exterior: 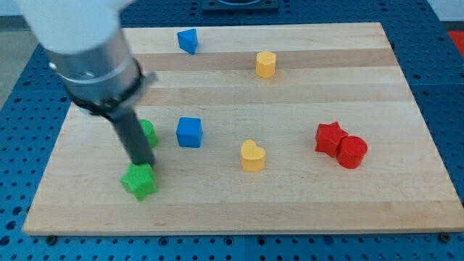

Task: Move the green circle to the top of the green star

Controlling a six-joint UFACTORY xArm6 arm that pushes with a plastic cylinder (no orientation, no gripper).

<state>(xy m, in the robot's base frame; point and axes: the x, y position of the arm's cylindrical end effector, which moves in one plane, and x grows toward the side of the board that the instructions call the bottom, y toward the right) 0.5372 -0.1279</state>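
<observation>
Pale wooden board (304, 87) on blue perforated metal, scattered with small matte blocks.

No jaws here: my tip (145, 165) is a plain dark rod, its end touching the green star's (139, 181) top edge. The green circle (148, 133) sits half hidden behind the rod, just above the star. Toward the view's right lie a blue cube (189, 132), yellow heart (252, 155), red star (329, 138) and red cylinder (352, 151).

My rod covers part of the green circle (148, 133); about half of it shows at the rod's 3 o'clock side. My tip (144, 165) meets the green star (139, 181) at its 12 o'clock edge, and whether they touch cannot be told. The arm's upper body is blurred and cut off at the view's top.
</observation>
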